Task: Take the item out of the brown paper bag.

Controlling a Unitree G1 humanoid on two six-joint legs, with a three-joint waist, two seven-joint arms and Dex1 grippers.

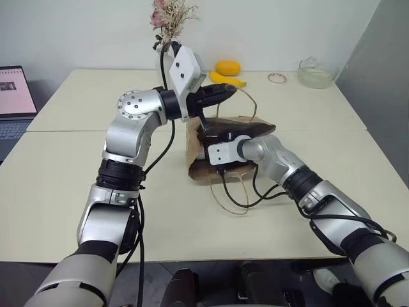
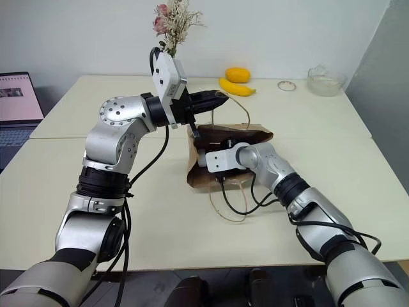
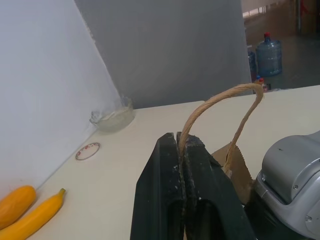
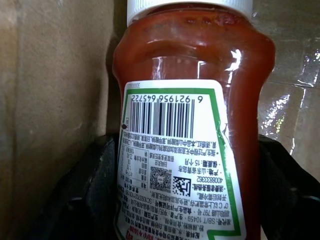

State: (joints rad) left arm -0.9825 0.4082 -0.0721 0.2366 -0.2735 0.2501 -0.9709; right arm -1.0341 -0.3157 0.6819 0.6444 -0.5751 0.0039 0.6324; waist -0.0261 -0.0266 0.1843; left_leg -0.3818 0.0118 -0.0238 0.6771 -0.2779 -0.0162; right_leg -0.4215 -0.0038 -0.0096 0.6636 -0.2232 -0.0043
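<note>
In the head views the right gripper is buried in the mouth of the bag, so its jaws and whatever sits inside are hidden there. The right wrist view sits so close to the bottle that its cap is cut off by the frame edge, its label runs out of the frame, and much of the small print can be read. The 2 fingers flanking the bottle are dark and touch its sides. The laptop is cropped at the frame edge. The ring-shaped thing near the bowl is too small to identify.
</note>
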